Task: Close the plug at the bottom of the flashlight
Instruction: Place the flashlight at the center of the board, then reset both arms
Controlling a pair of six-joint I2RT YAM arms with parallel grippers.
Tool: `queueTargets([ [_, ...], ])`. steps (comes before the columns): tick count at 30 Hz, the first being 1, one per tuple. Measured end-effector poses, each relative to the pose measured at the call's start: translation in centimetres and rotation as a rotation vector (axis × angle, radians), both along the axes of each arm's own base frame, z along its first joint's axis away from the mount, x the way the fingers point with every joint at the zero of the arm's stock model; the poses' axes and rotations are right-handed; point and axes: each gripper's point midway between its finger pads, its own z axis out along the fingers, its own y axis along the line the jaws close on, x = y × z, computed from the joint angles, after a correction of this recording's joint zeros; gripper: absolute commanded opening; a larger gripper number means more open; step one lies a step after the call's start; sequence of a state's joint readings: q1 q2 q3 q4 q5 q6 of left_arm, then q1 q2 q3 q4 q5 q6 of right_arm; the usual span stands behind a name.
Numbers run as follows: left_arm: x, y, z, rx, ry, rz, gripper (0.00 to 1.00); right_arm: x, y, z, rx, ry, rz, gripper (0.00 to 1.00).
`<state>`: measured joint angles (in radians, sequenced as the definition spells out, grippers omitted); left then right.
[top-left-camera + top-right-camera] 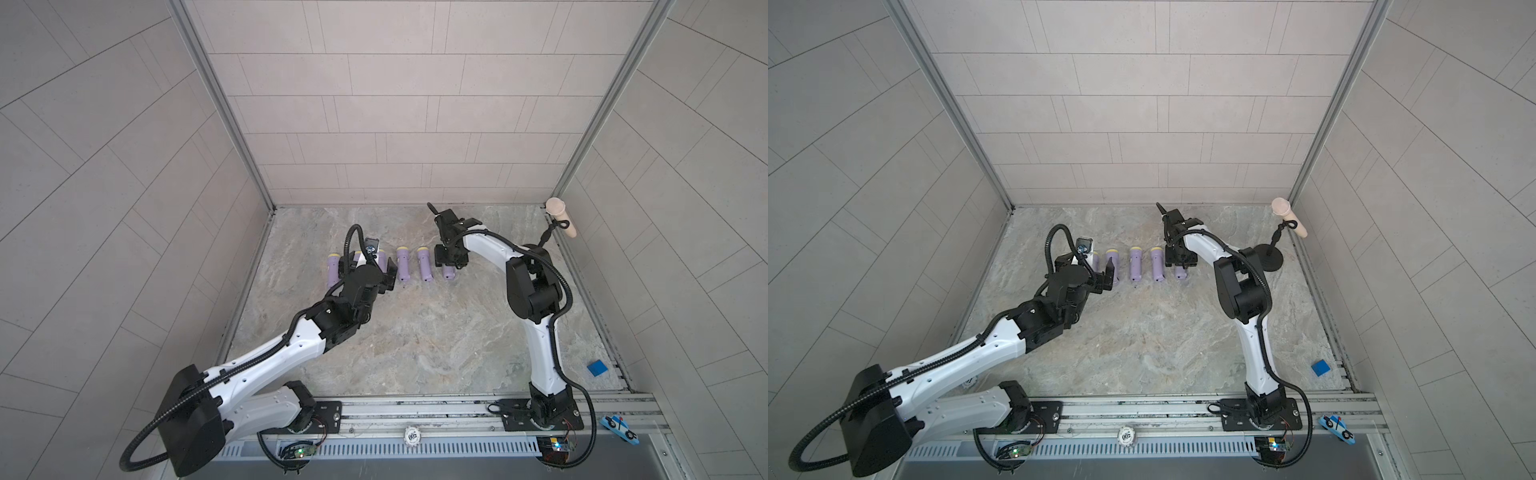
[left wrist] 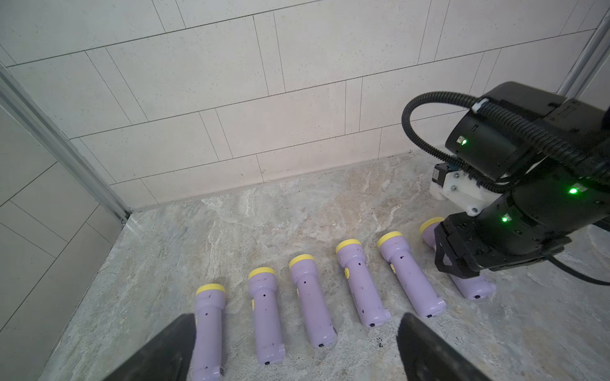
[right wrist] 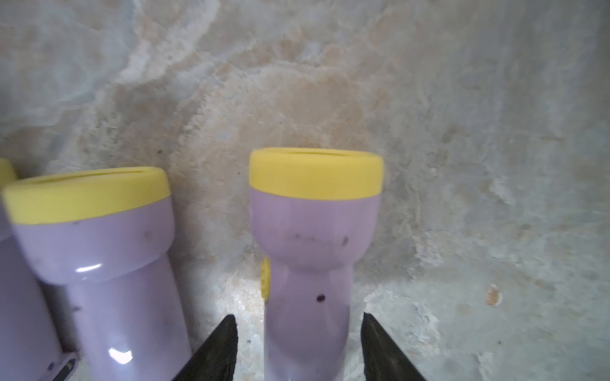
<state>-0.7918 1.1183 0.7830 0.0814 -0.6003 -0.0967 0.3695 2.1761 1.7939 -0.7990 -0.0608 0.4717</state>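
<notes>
1. Both top views look steeply down from far, sharing the whole tabletop (image 1: 415,340).
2. Left wrist view looks obliquely across the flashlight row (image 2: 312,303), nearer.
3. Right wrist view sits close behind one flashlight (image 3: 313,250).

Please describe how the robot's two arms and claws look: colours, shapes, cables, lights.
The left arm and right arm are smooth white shells with black joint housings. A black ribbed cable hose runs along each. The left claw and right claw have black pointed fingers. Green lights glow on the right wrist.
</notes>
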Motion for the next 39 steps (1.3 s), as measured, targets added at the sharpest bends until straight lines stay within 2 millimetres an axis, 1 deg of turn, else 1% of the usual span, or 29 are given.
queueTargets([
  [1, 0.0, 0.1, 0.0, 0.002, -0.001, 0.007, 1.00, 0.1, 0.0, 1.3, 0.008, -0.023, 0.002, 0.73],
  [2, 0.0, 0.3, 0.0, 0.004, -0.003, 0.015, 0.99, 0.1, 0.1, 2.8, 0.015, -0.053, 0.007, 0.77],
  [3, 0.0, 0.5, 0.0, 0.008, -0.004, 0.025, 1.00, 0.2, 0.1, 4.5, 0.021, -0.089, 0.014, 0.77],
  [5, 0.0, 1.1, 0.0, 0.015, -0.007, 0.052, 1.00, 0.1, -0.1, 8.5, 0.032, -0.180, 0.024, 0.84],
  [6, 0.0, 1.6, 0.0, 0.016, -0.005, 0.069, 1.00, -0.2, -0.2, 10.9, 0.040, -0.241, 0.024, 0.95],
  [7, 0.0, 2.2, 0.0, 0.012, -0.002, 0.092, 1.00, -0.7, -0.4, 13.4, 0.051, -0.302, 0.023, 1.00],
  [8, 0.1, 3.0, 0.1, 0.003, 0.000, 0.116, 0.99, -1.2, -0.8, 15.4, 0.056, -0.360, 0.026, 1.00],
  [9, 0.1, 4.1, 0.1, -0.007, 0.004, 0.148, 1.00, -2.0, -1.2, 17.5, 0.065, -0.419, 0.025, 1.00],
  [11, 0.1, 6.8, 0.0, -0.028, 0.005, 0.227, 1.00, -3.7, -2.1, 20.5, 0.083, -0.519, 0.017, 1.00],
  [13, -0.2, 9.8, -0.3, -0.049, -0.007, 0.314, 1.00, -5.6, -3.5, 22.6, 0.083, -0.608, -0.002, 1.00],
  [14, -0.4, 11.2, -0.7, -0.054, -0.011, 0.357, 1.00, -6.3, -4.0, 22.9, 0.078, -0.633, -0.010, 1.00],
  [16, -0.9, 13.6, -1.9, -0.058, -0.008, 0.431, 1.00, -7.7, -5.4, 23.0, 0.055, -0.676, -0.027, 1.00],
  [18, -1.2, 14.9, -3.3, -0.037, 0.007, 0.474, 0.99, -8.6, -6.5, 22.1, 0.021, -0.695, -0.042, 1.00],
  [21, -1.0, 15.8, -5.1, 0.017, 0.035, 0.502, 1.00, -10.0, -8.6, 19.9, -0.063, -0.724, -0.071, 1.00],
  [23, -0.6, 16.2, -6.0, 0.050, 0.051, 0.516, 0.99, -10.8, -10.2, 18.7, -0.130, -0.754, -0.098, 1.00],
  [25, -0.2, 17.2, -6.6, 0.065, 0.056, 0.544, 0.99, -11.5, -11.8, 17.7, -0.201, -0.781, -0.125, 1.00],
  [27, 0.2, 18.3, -7.2, 0.066, 0.056, 0.577, 1.00, -11.7, -13.1, 17.0, -0.268, -0.789, -0.146, 1.00],
  [29, 0.6, 19.2, -7.9, 0.065, 0.055, 0.600, 1.00, -11.5, -14.4, 16.5, -0.337, -0.792, -0.175, 1.00],
  [32, 1.0, 20.3, -9.6, 0.081, 0.061, 0.615, 0.99, -11.5, -16.3, 15.4, -0.422, -0.813, -0.238, 1.00],
  [35, 1.4, 21.1, -11.3, 0.100, 0.071, 0.619, 1.00, -12.1, -19.0, 13.2, -0.474, -0.813, -0.316, 1.00],
  [37, 1.8, 21.6, -12.2, 0.101, 0.075, 0.619, 1.00, -12.6, -21.2, 11.6, -0.502, -0.793, -0.376, 1.00],
  [39, 2.4, 22.0, -12.8, 0.093, 0.075, 0.619, 0.99, -12.6, -22.7, 10.7, -0.519, -0.783, -0.421, 1.00],
])
